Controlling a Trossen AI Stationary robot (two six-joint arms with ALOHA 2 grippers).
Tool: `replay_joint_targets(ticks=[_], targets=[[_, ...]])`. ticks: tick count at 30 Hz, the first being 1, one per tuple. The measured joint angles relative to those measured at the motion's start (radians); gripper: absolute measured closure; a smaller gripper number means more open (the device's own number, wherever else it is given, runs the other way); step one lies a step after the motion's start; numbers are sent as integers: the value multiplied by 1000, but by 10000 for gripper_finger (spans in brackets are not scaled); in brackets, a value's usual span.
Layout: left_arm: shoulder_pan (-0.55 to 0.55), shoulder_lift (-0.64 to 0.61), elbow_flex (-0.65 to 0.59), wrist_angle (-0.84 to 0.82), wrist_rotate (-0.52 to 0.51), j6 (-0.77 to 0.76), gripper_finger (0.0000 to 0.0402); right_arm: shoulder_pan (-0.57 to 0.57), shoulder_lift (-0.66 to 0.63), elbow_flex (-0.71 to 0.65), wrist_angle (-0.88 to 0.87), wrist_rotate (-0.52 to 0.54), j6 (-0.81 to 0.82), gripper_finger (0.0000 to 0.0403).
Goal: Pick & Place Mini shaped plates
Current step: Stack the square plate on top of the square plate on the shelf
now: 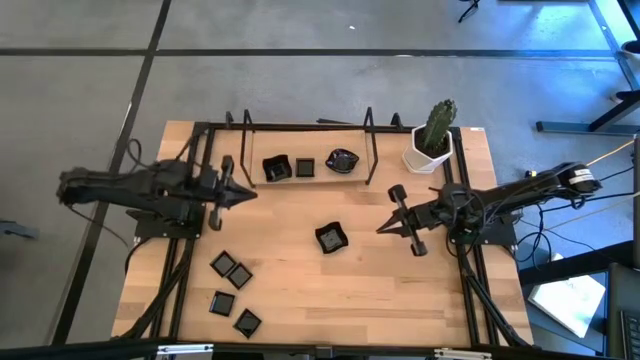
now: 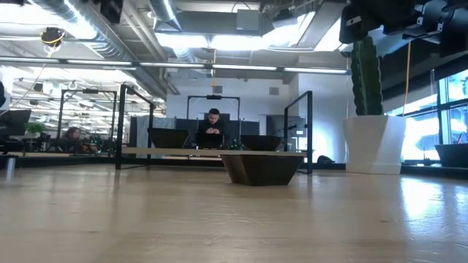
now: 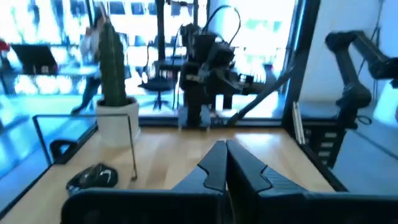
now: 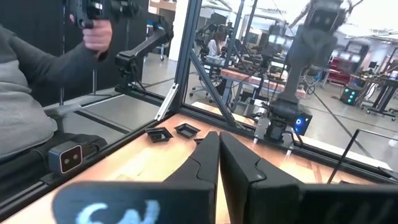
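Glossy black mini plates lie in three groups. A raised-rim square (image 1: 276, 168), a small flat square (image 1: 305, 168) and a wavy-edged plate (image 1: 343, 160) sit on the wooden strip under the far rack. Another raised-rim square (image 1: 331, 237) rests on the table's middle and also shows as the dish (image 2: 261, 168) in the low view. Several small squares (image 1: 232, 268) lie near the left near corner. My left gripper (image 1: 247, 195) hovers shut at the table's left, pointing right. My right gripper (image 1: 381, 229) hovers shut to the right of the middle plate, pointing left.
A white pot with a cactus (image 1: 432, 150) stands at the far right corner. A black metal rack (image 1: 300, 126) runs along the far edge. A person's arm (image 4: 37, 68) with a hand-held controller shows beyond the table in the right wrist view. Bare wood (image 1: 400, 300) lies near right.
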State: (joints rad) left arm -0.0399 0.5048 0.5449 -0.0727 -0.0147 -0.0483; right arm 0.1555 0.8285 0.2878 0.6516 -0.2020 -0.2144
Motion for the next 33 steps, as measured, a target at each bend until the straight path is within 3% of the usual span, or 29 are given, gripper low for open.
replay_joint_targets(ticks=[4, 7, 11, 26, 33], targets=[[1, -42, -180, 265, -25, 58, 399, 0, 30, 0, 31, 0, -1, 387], [10, -35, -243, 365, -65, 99, 400, 0, 54, 0, 42, 28, 3, 387], [8, -35, -302, 371, -18, 130, 400, 0, 94, 0, 92, 80, 51, 387], [9, -77, -379, 314, -31, 132, 399, 0, 216, 0, 152, 80, 128, 387], [9, -124, -379, 316, -11, 106, 395, 1, 298, 27, 115, 212, 192, 387]])
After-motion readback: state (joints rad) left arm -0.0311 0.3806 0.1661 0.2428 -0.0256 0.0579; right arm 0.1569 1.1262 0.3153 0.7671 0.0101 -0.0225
